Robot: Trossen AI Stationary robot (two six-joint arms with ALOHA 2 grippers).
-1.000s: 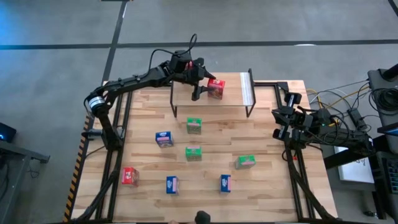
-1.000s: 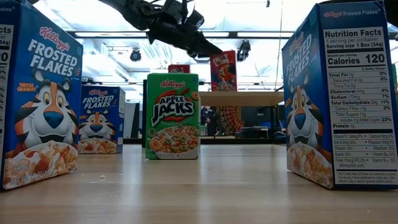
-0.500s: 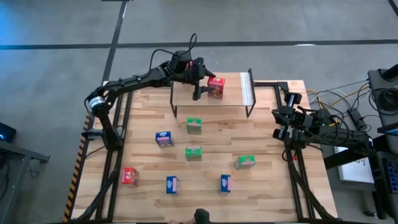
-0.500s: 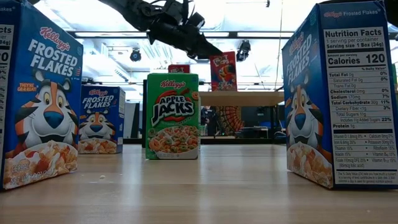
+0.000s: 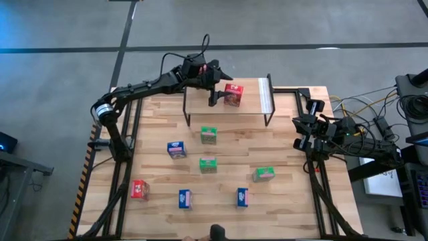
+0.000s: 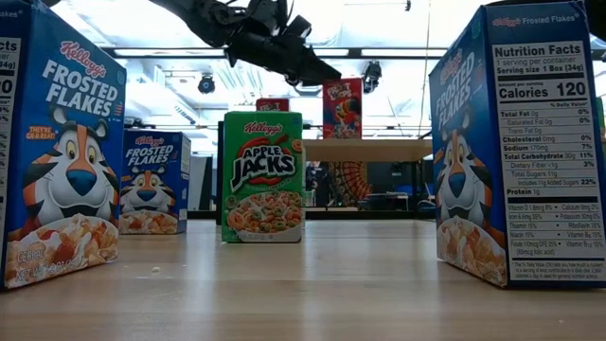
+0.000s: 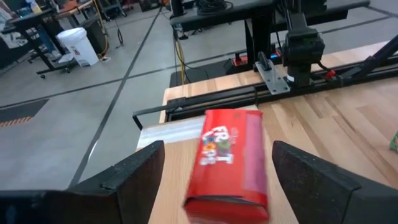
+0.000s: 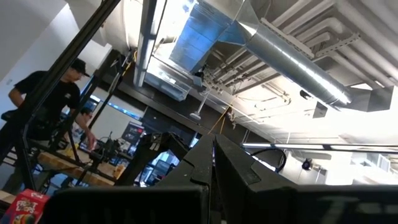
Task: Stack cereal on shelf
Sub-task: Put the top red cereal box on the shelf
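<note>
A small red cardboard cereal box point(image 5: 233, 95) is seen upright on the light wooden shelf point(image 5: 257, 99) (black metal legs). The left claw point(image 5: 215, 96) is held open just beside it, not gripping. The right claw point(image 5: 299, 132) is kept closed at the tabletop point(image 5: 287, 194) edge.

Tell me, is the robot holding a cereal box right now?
No. The left gripper is open around the red box on the shelf, not touching it. The right gripper is shut, empty.

A white bin point(image 7: 77, 45) stands on the grey floor. A person in a dark shirt and cap point(image 8: 46, 106) works at a bench, beneath silver ceiling ducts point(image 8: 292, 59).
</note>
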